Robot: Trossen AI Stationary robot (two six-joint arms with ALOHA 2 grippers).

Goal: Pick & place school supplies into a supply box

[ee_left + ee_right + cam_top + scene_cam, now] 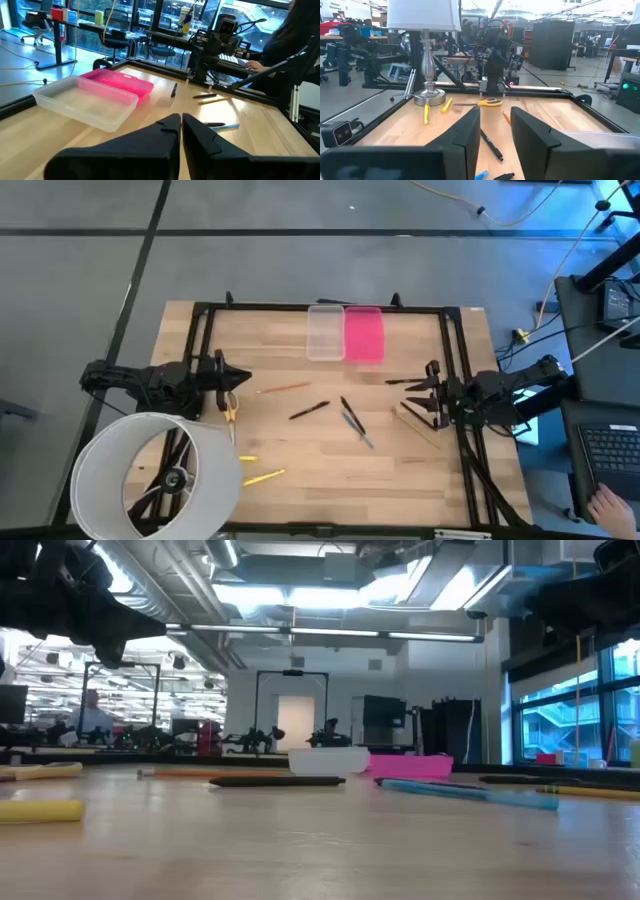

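Left arm (150, 380): matte black, chunky jointed segments, tapering toward the wrist.
Left gripper (243, 374): two dark wedge-shaped fingers (150, 145), smooth angular faces, only a thin seam between them.
Right arm (510, 388): same black finish, boxy housings, dark cabling trailing off the table's edge.
Right gripper (428, 392): black prongs spread like a fork seen from above.
Right fingers (465, 137): broad flat black slabs, sharp-edged, with a clear gap between them.
Far arm seen from the right wrist (492, 55): black stacked housings, looped cables, small glowing pink indicator near its foot.
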